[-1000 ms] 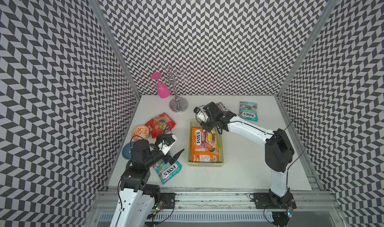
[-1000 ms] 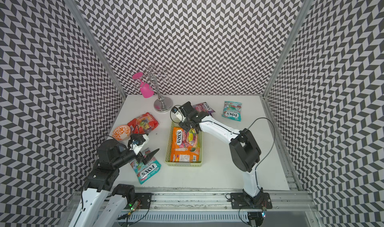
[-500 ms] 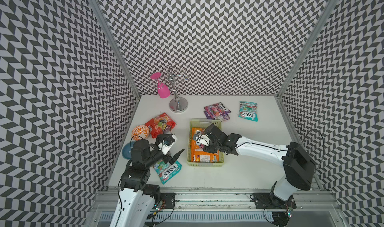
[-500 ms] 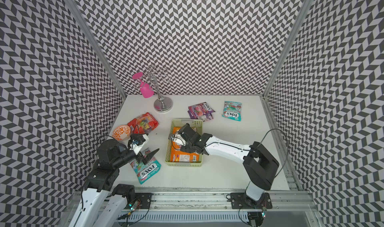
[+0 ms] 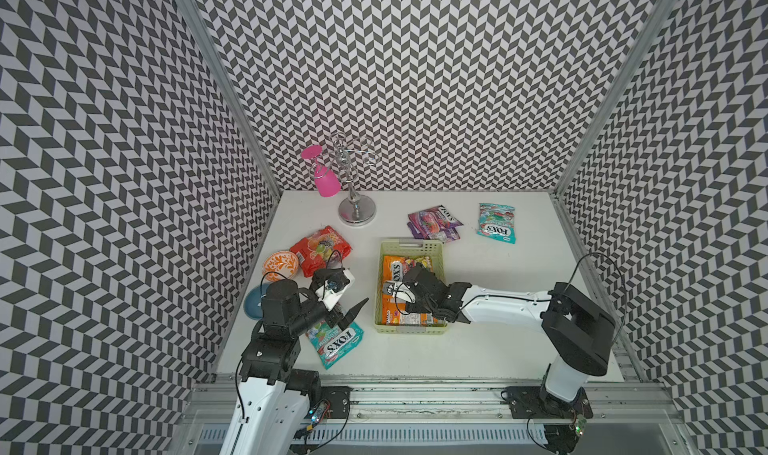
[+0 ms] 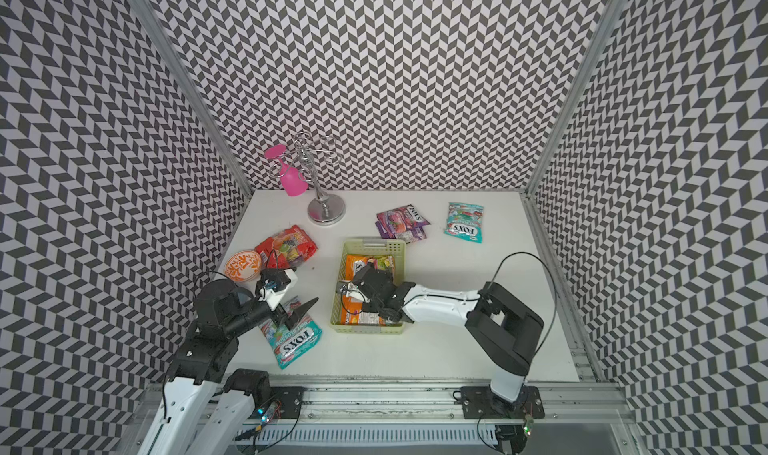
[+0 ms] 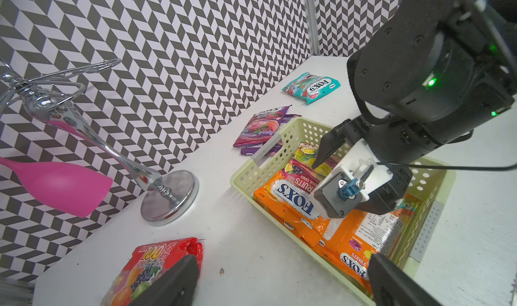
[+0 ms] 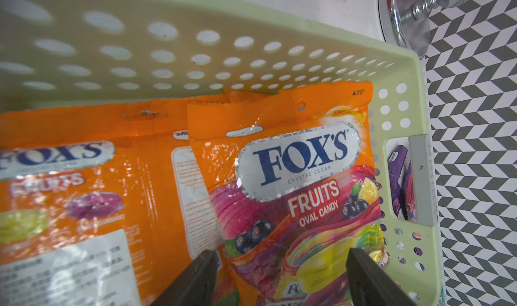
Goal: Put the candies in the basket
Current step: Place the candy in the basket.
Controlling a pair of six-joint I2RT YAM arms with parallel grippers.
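Right claw (image 8: 279, 251) is low inside the basket (image 5: 409, 245), fingers apart and straddling the top orange bag (image 8: 293, 162). Nothing is clamped. That bag lies flat, overlapping a second orange bag (image 8: 84, 164), with its top seam against the basket's side wall.

I read this as coming back to adjust a bag already in the basket. To finish it clean:
- Go straight up until the fingers clear the rim, then swing. A sideways exit could drag the glossy film or tip the light basket.
- Check that neither fingertip catches the bag's edge on the way up.

Still on the table, clock positions taken from the basket in both top views:
- purple bags (image 5: 434, 222) at 12, just beside the far end wall
- teal bag (image 5: 496, 223) at 1, well apart
- red bag (image 5: 320, 249) at 10
- second teal bag (image 5: 337, 342) at 8

Left claw (image 7: 282, 258) is spread wide and empty, hanging over that second teal bag. That's probably its next pick: come down on a crimped edge, not the slick middle.

Right arm should take the purple bags next, as they're nearest.
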